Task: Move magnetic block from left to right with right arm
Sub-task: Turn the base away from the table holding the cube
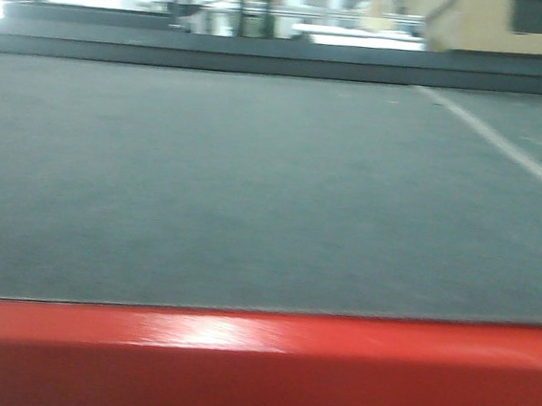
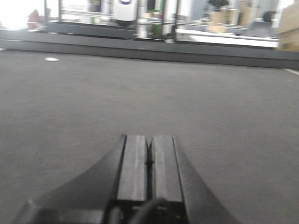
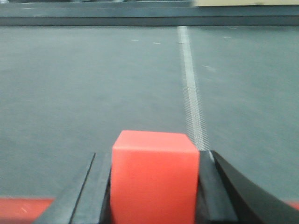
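In the right wrist view the magnetic block [image 3: 154, 177], a plain bright red cube, sits between the two dark fingers of my right gripper [image 3: 153, 156]. The gripper is shut on it and both pads press its sides. Its underside and whatever lies under it are hidden. My left gripper [image 2: 149, 140] hovers low over the grey mat [image 2: 93, 102] with its jaws shut together and nothing between them. Neither gripper nor the block shows in the front view.
A white line [image 3: 191, 93] runs across the grey mat just right of the block, also the white line [image 1: 507, 144] at the right. A glossy red band [image 1: 255, 365] borders the near edge. A dark raised ledge [image 1: 265, 63] closes the far side, with shelving and boxes behind.
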`<state>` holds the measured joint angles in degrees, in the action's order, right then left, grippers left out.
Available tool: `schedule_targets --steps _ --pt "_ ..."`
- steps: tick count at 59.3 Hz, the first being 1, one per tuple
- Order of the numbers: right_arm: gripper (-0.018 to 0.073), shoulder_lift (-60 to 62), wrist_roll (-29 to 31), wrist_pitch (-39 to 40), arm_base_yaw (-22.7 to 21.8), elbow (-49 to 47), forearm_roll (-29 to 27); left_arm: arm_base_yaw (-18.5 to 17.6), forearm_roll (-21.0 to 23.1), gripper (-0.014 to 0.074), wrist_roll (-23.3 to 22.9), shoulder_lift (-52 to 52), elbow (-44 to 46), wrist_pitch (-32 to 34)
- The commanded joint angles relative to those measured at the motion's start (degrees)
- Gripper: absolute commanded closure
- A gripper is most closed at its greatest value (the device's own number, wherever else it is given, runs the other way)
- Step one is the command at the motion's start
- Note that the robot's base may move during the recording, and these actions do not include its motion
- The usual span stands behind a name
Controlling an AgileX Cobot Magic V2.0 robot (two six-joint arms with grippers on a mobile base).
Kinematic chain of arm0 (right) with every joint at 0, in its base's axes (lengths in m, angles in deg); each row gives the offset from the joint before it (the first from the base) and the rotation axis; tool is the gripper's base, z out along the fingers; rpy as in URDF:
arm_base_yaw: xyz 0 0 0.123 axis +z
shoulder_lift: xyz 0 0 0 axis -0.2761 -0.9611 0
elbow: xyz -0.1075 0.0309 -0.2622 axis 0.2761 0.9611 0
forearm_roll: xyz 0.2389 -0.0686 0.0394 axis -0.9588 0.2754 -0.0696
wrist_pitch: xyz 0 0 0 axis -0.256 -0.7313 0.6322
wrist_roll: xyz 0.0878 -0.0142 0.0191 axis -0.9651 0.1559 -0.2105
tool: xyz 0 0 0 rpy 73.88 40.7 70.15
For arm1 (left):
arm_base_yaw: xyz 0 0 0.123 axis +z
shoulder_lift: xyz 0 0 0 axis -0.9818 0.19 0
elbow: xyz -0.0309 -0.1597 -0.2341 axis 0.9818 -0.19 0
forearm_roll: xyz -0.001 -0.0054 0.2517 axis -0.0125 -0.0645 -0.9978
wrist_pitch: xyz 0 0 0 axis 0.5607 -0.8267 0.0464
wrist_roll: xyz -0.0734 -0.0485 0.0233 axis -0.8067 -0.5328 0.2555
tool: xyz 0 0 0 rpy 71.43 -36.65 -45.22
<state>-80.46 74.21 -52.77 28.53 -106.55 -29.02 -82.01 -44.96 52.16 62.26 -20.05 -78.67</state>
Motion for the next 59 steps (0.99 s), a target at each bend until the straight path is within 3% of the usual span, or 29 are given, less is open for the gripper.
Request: schedule_targets --steps 1,59 --pt "0.0378 -0.9 0.5 4.6 -0.1 -1.5 1.4 0.0 0.0 0.0713 -0.2 -0.8 -0.6 5.1" --pt "0.0378 -0.9 0.5 4.6 -0.1 -1.5 1.4 0.0 0.0 0.0713 -0.2 -0.8 -0.6 5.1"
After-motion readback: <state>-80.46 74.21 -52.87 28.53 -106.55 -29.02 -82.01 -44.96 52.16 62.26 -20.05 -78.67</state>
